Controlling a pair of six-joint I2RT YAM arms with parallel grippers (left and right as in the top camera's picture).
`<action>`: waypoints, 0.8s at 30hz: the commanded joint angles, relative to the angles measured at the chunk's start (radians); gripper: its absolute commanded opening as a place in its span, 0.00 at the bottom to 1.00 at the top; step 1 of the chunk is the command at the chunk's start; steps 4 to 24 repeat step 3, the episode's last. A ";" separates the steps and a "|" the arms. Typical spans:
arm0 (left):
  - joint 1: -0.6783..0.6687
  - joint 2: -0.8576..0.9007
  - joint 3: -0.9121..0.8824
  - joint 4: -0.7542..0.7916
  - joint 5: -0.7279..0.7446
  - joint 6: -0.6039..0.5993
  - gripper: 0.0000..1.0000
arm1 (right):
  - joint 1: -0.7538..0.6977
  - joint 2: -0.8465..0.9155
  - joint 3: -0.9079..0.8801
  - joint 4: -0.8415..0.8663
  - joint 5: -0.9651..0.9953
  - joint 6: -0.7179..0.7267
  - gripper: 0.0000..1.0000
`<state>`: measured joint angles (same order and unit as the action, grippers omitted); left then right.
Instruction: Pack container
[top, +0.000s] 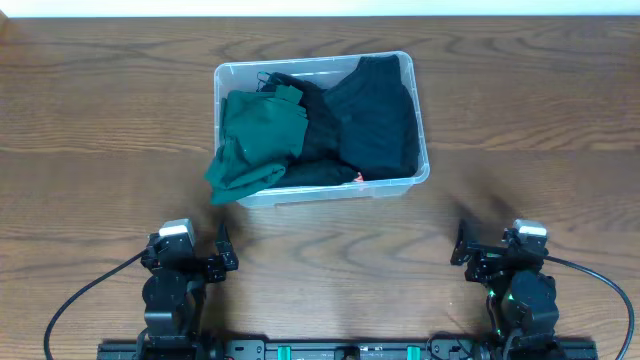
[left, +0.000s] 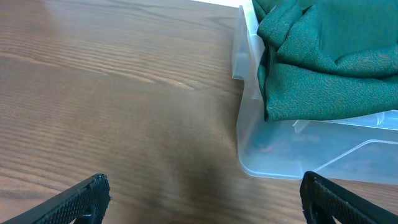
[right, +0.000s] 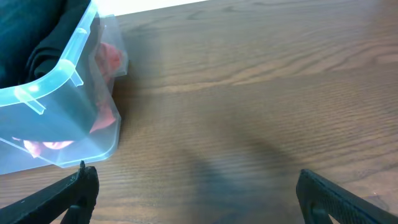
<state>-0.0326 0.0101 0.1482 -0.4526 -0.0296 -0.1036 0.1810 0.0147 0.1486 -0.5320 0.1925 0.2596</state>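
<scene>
I find the left pincer (left: 205, 198) and right pincer (right: 196, 190) spread wide, holding nothing, low over the counter (top: 100, 120). Well ahead, between them, sits the container (top: 330, 190). A green garment (top: 258, 135) overhangs its near-left corner, with black clothing (top: 378, 115) inside.

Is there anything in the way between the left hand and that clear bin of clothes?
Nothing visible does. Only bare table lies between the open left hand and the container; a green garment drapes over its near corner.
</scene>
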 joint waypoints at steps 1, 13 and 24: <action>0.006 -0.006 -0.018 -0.002 -0.004 0.006 0.98 | 0.007 -0.009 -0.004 0.003 0.013 0.013 0.99; 0.006 -0.006 -0.018 -0.002 -0.004 0.006 0.98 | 0.007 -0.009 -0.004 0.003 0.013 0.013 0.99; 0.006 -0.006 -0.018 -0.002 -0.004 0.006 0.98 | 0.007 -0.009 -0.004 0.003 0.013 0.013 0.99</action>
